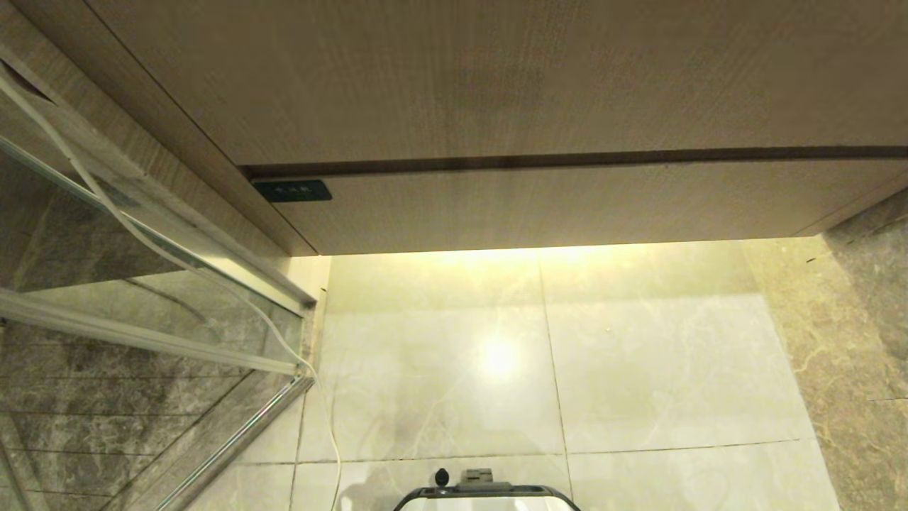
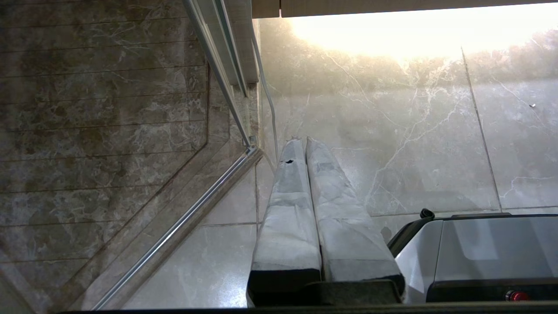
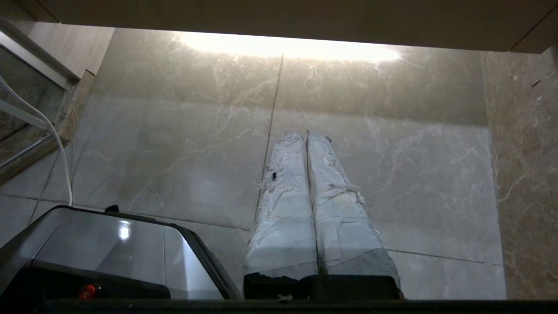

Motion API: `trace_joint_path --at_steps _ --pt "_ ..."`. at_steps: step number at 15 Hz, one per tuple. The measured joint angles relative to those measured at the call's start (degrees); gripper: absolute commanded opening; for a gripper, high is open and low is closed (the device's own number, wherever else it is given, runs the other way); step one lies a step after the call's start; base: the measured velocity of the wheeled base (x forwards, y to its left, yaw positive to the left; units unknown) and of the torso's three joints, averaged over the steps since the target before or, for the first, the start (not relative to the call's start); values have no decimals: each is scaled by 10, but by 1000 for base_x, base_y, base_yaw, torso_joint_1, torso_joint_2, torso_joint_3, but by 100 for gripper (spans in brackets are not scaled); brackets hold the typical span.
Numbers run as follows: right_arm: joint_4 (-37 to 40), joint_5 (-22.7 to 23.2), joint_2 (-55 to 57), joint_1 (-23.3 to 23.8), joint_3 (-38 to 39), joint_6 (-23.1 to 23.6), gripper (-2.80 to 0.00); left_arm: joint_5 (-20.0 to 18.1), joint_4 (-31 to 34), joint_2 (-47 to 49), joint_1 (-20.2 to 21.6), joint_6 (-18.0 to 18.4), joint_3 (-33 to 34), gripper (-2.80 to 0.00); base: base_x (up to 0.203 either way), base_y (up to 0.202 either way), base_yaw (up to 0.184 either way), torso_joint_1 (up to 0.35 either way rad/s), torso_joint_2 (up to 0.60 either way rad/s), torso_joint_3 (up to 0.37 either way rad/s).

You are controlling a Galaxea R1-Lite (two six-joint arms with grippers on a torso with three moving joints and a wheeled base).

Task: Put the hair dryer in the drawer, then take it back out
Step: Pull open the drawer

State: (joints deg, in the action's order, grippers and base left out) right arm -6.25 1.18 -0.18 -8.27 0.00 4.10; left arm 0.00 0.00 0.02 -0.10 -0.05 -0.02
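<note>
Hanging above floor (image 3: pixel 392 174) | right gripper (image 3: pixel 306 136) closed | drawer (image 1: pixel 567 206) ahead, shut

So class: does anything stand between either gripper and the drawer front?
Nothing visible does. The left gripper and right gripper hang shut over bare floor tiles, with open space up to the closed drawer. The hair dryer is not in view.
</note>
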Motion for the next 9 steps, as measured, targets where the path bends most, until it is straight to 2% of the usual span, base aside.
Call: trace_joint_path --at_steps 6,7,9 --pt "39 4 0 -1 -13 5 -280 0 0 0 0 0 0 -280 0 0 0 0 0 0" --pt "36 7 0 -1 -51 5 -280 0 0 0 0 0 0 -280 0 0 0 0 0 0" --pt "44 27 12 -2 -175 0 -280 0 0 0 0 0 0 -280 0 0 0 0 0 0"
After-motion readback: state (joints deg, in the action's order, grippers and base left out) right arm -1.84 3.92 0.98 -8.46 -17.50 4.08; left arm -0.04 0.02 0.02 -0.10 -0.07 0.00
